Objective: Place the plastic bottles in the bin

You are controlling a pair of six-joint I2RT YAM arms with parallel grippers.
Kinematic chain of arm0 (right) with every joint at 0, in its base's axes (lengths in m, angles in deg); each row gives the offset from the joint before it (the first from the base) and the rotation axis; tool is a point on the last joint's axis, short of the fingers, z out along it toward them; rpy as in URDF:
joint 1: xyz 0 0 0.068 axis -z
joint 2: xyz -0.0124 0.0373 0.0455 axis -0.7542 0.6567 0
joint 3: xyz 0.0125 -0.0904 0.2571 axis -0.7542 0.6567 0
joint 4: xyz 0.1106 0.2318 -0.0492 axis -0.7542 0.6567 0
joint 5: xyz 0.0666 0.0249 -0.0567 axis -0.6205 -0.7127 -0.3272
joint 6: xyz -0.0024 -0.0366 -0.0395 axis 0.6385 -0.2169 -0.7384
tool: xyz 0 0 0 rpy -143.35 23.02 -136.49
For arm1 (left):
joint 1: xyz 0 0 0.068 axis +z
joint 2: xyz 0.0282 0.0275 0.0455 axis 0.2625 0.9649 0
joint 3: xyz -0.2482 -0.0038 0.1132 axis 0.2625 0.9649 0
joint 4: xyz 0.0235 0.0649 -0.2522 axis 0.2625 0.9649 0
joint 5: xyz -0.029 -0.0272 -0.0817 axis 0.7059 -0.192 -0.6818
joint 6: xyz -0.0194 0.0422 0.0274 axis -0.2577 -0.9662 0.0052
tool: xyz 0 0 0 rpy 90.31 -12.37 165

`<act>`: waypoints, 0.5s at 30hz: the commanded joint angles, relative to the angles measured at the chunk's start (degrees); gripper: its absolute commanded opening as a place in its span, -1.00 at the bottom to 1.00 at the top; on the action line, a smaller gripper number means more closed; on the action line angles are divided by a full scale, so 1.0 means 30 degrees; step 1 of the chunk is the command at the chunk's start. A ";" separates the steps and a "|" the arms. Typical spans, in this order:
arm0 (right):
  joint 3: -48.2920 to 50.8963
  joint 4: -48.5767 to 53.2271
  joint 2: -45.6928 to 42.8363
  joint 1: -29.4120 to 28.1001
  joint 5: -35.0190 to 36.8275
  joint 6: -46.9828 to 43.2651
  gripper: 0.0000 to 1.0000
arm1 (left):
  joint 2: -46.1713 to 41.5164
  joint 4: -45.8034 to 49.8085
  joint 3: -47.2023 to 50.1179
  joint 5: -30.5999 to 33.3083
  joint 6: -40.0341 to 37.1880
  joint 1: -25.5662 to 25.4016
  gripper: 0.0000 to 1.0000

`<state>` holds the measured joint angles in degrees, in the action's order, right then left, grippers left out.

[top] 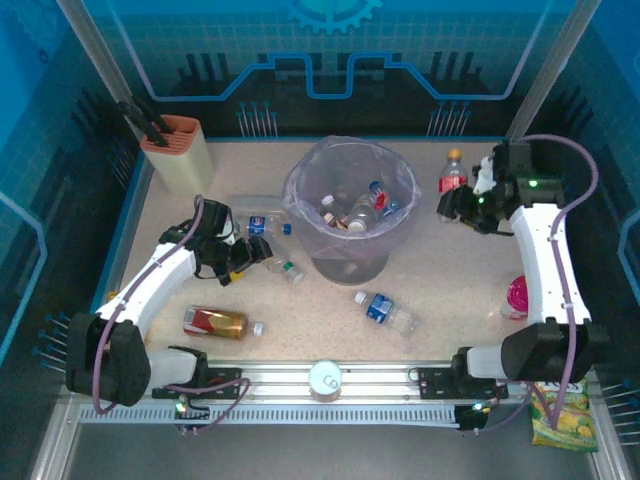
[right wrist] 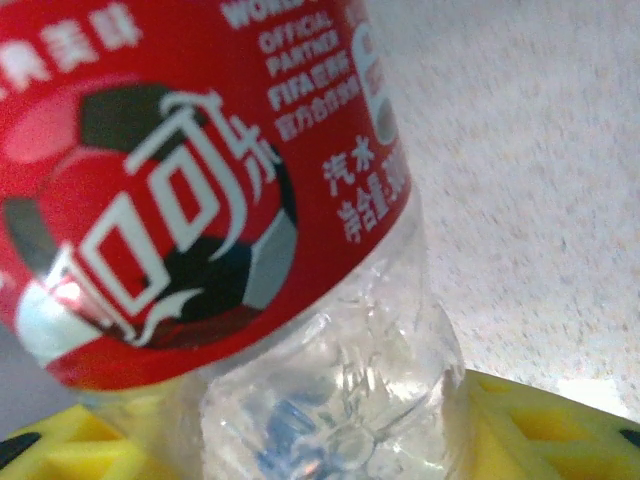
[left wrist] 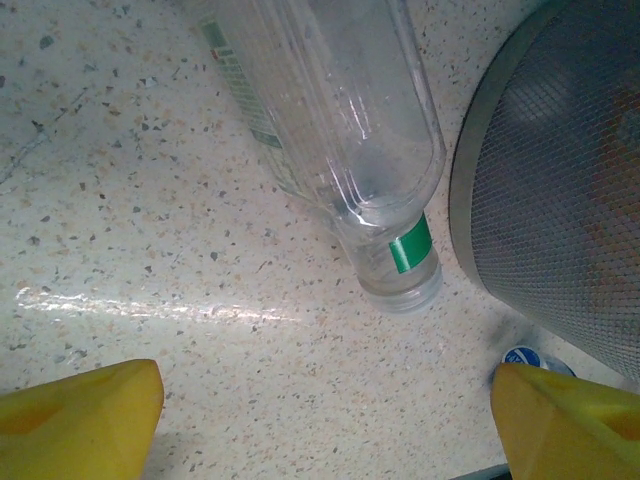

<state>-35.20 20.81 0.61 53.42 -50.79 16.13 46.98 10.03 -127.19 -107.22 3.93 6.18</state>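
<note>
Table (top: 450,290): speckled beige top, both arms reaching in from the near edge.

Bin (top: 312,180): round, grey, bag-lined, centre-far on the table. Several plastic bottles (top: 360,212) lie inside it.

Knife block (top: 183,152): far-left corner, well apart from the bin.

Right gripper (top: 458,205): at the far right, level with the red-label bottle (top: 452,178), which is held upright in the air well right of the bin. In the wrist view the gripper (right wrist: 310,445) has its yellow fingers (right wrist: 540,430) against both sides of the bottle's (right wrist: 200,170) clear lower body; gripping it.

Left gripper (top: 262,250): just left of the bin's base. In the wrist view its (left wrist: 325,415) jaws stand wide apart with bare table between them; nothing held.

Green-band bottle (left wrist: 330,110): lying on its side ahead of the left gripper, neck near the bin wall (left wrist: 560,200); apart from the fingers.

Amber bottle (top: 218,322): lying near-left.

Blue-label bottle (top: 384,310): lying in front of the bin.

Silver can (top: 326,380): 1, on the near rail.
</note>
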 commanded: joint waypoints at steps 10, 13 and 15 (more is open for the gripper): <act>-0.8510 0.3055 0.1918 -0.5397 0.0899 0.0676 -0.11 | -0.0555 0.0396 0.0003 -0.0219 0.0031 0.0171 0.73; -0.9410 0.3029 0.2657 -0.7558 0.2501 0.1507 -0.12 | -0.0565 0.0715 -0.0054 -0.0275 -0.0022 0.0171 0.73; -0.9841 0.2965 0.3164 -0.8884 0.3240 0.1781 -0.12 | -0.0682 0.1451 -0.0272 -0.0021 -0.0200 0.0171 0.73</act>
<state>-62.22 27.70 8.26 30.63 -46.07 18.84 46.48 10.64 -127.17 -107.24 3.93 6.18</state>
